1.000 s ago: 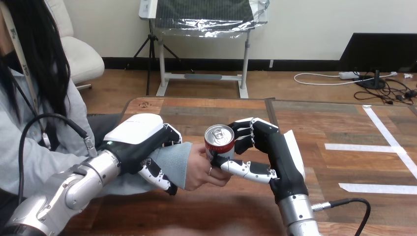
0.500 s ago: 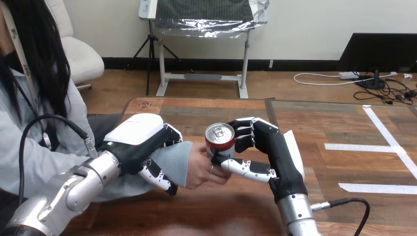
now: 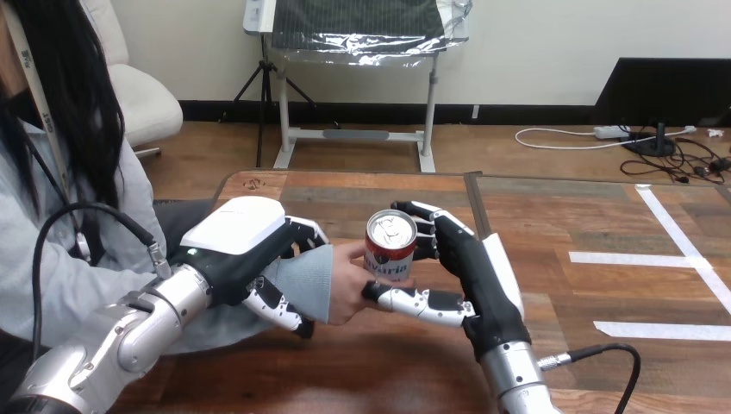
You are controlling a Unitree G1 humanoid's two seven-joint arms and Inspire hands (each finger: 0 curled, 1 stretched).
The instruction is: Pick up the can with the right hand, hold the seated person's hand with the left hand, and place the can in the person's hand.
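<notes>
So the red-and-white metal can with the silver top (image 3: pixel 390 246) is upright, up off the brown wooden counter (image 3: pixel 362 366), near its middle. The robot's right hand (image 3: pixel 470 269) is opening around it, fingers just off the right side and thumb low across the front. The person's hand (image 3: pixel 347 280) is right against the can's left side, touching it. The left hand (image 3: pixel 246 250) is opening, loose round the person's grey-sleeved wrist (image 3: pixel 303 280), fingers over the top and thumb underneath.
</notes>
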